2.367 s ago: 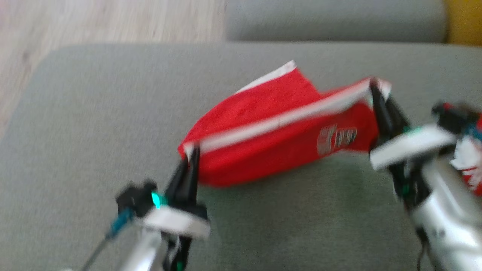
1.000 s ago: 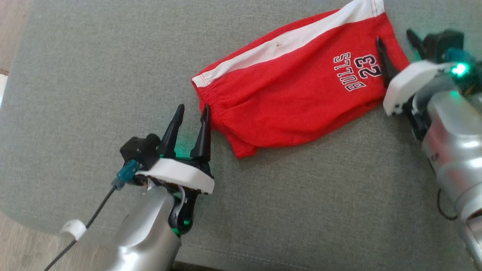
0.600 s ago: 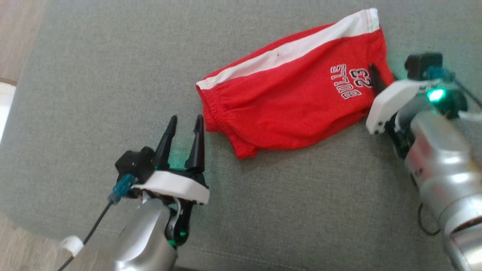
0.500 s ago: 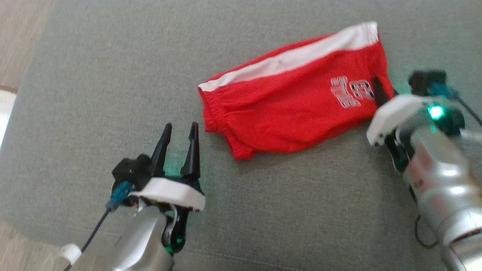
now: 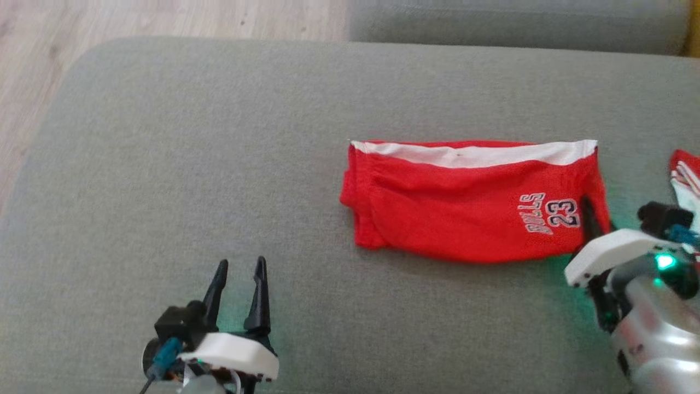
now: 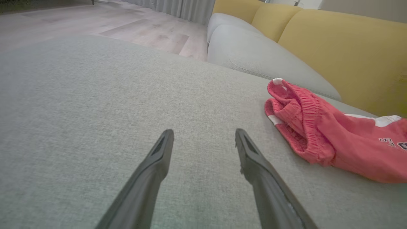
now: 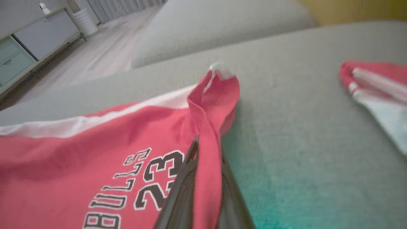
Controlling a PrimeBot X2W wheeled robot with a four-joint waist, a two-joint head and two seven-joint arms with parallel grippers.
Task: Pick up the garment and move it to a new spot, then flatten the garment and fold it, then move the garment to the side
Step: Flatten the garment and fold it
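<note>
The garment (image 5: 470, 208) is a pair of red shorts with a white stripe and "BULLS 23" print. It lies folded and flat on the grey sofa cushion (image 5: 219, 137). My right gripper (image 5: 589, 210) is shut on its right edge, and in the right wrist view a ridge of red cloth (image 7: 95, 143) stands pinched between my right gripper's (image 7: 206, 152) fingers. My left gripper (image 5: 241, 261) is open low at the left, well short of the waistband end (image 6: 334, 140). Nothing lies between my left gripper's (image 6: 204, 132) fingers.
A second red and white piece of clothing (image 5: 686, 175) lies at the cushion's right edge, close to my right wrist. Another grey cushion (image 5: 492, 22) sits beyond, with a yellow backrest (image 6: 334, 47) behind it. Wood floor (image 5: 164, 16) lies past the left edge.
Both grippers held the garment up, then let it down flat. My right gripper has since shut on its right edge. The left gripper stays open, farther from it. The camera has shifted.
</note>
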